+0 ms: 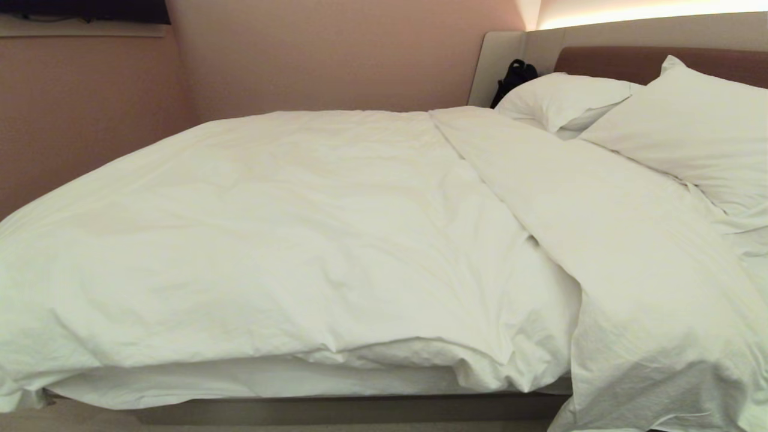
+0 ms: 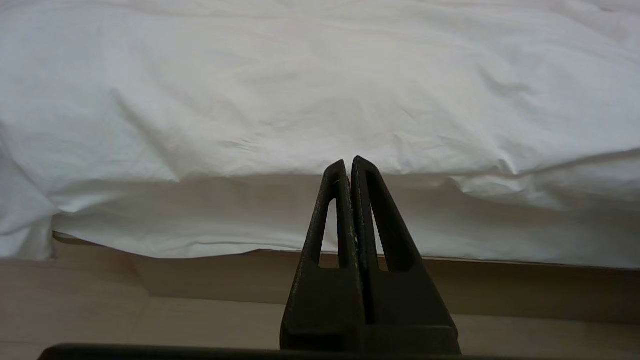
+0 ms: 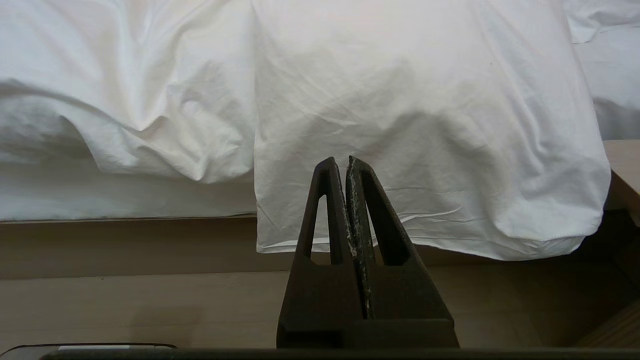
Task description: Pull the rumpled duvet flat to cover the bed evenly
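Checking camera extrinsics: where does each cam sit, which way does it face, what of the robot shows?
Head: high on the robot, facing forward and down over the duvet toward the pillows and headboard; no robot parts visible.
Left wrist: low, behind the shut left end effector, facing the bed side.
Right wrist: low, behind the shut right end effector, facing the duvet's folded-over, overhanging part.
Shared: duvet and bed base in all three.
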Tool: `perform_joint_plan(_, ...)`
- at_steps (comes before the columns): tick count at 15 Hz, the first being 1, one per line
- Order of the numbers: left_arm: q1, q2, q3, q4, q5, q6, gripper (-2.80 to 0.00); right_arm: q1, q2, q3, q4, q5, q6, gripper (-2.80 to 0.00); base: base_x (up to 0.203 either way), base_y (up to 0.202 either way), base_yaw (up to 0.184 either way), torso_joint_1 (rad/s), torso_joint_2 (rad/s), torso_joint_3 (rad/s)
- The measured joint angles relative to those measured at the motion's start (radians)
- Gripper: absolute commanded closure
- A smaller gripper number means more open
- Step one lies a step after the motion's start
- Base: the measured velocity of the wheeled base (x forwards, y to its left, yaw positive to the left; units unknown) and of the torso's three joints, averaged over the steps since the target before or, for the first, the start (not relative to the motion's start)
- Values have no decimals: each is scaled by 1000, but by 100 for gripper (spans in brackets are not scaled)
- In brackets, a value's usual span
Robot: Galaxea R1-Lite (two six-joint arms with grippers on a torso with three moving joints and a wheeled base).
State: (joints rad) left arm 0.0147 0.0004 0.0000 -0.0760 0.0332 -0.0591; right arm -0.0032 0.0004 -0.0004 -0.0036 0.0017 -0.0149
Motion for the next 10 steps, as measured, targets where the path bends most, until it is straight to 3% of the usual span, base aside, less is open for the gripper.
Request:
perform_joint_plan(2,1,0,0,-1,-1,1,0,1,0,0,2,-1,0,0,3,113,-4,3,4,3)
perform_joint_plan(10,0,0,0,0,0,2,0,0,0,0,1,0,0,0,0,196,0,3,2,6)
